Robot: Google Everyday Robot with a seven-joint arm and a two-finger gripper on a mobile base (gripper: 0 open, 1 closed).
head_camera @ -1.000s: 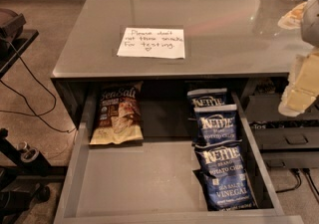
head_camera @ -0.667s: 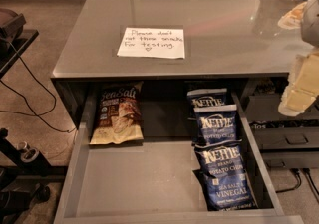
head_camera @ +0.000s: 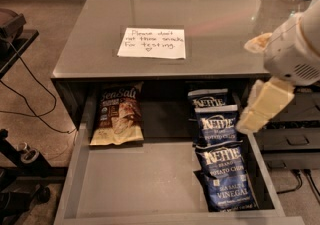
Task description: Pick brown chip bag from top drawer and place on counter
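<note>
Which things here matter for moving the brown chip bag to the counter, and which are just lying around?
For the job: brown chip bag, top drawer, counter, gripper at the drawer's right edge.
Lying about: three blue Kettle bags, handwritten note.

White arm (head_camera: 296, 44) enters from the right edge of view, with the cream gripper (head_camera: 252, 118) hanging below it, angled down-left.

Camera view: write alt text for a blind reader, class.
The gripper hangs by the open drawer's right edge, beside three blue bags; the brown bag lies back left in the drawer. A note sits on the counter.
</note>
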